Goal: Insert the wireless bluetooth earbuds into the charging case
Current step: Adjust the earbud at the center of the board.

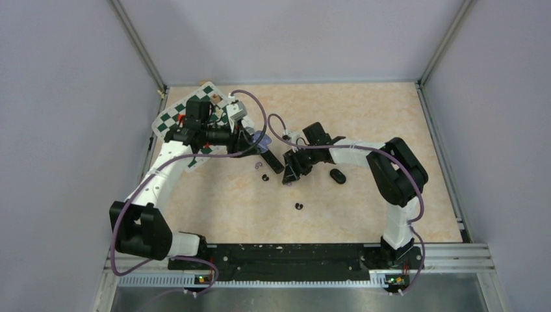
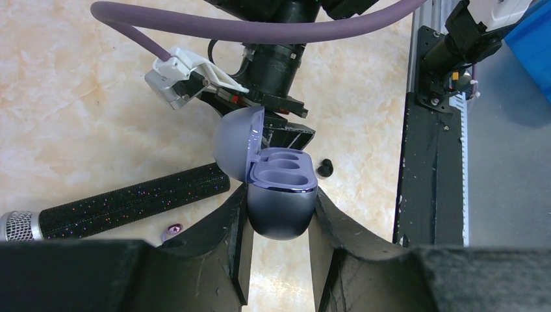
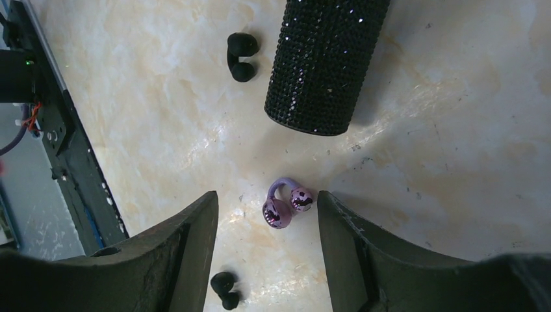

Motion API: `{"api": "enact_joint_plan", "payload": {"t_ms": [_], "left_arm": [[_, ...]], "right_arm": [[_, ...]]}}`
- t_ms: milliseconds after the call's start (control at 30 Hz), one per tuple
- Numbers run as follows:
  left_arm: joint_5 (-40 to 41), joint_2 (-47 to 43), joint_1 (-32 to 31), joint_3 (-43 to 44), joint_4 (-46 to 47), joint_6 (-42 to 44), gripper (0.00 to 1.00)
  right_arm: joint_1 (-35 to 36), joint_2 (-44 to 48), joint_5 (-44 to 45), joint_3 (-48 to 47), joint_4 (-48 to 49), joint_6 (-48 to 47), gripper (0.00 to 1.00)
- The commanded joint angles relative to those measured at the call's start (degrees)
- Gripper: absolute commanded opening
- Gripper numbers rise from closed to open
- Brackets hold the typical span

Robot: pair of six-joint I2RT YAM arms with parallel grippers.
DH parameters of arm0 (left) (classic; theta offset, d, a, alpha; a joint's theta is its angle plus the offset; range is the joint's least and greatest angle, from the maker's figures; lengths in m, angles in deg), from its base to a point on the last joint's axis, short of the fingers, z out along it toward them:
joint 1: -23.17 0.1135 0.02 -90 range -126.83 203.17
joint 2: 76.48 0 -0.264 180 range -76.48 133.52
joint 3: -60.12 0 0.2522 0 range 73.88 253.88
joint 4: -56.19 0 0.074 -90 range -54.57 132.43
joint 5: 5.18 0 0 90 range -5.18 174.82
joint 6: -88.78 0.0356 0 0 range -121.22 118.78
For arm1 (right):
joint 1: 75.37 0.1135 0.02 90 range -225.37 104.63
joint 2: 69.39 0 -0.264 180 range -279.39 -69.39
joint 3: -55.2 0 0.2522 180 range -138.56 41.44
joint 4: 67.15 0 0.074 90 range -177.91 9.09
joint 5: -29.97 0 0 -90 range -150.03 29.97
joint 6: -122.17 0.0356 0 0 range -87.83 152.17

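Note:
My left gripper [image 2: 279,211] is shut on the open pale purple charging case [image 2: 281,195], lid up, both wells empty; in the top view the case [image 1: 262,140] is held above the table. My right gripper [image 3: 266,198] is open and low over the table, with a purple earbud [image 3: 286,203] lying between its fingers, nearer the right one. Two black earbuds [image 3: 240,55] [image 3: 224,289] lie nearby. In the top view black buds lie on the table [image 1: 265,177] [image 1: 299,207] and another purple bud [image 1: 258,164] lies left of the right gripper [image 1: 290,175].
A black glitter microphone [image 2: 130,201] with a silver head lies beside the case; its end [image 3: 325,58] is just beyond the right fingers. A closed black oval case [image 1: 337,175] sits right of the right gripper. A checkerboard [image 1: 170,117] lies at the back left.

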Motion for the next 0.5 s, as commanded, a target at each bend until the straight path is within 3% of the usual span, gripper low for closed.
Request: {"api": "enact_joint_plan", "payload": {"t_ms": [0,467], "left_arm": [[-1.08,-2.43,-0.22,-0.25,0.16,1.5,0.0],[-1.03,-2.51,-0.22,-0.26,0.15,1.61,0.0]], "right_arm": [[0.59,-0.53,-2.55,-2.58,-2.32,-1.85,0.56],[2.12,-0.22,-6.09,-3.92,-7.43,-7.25,0.53]]}}
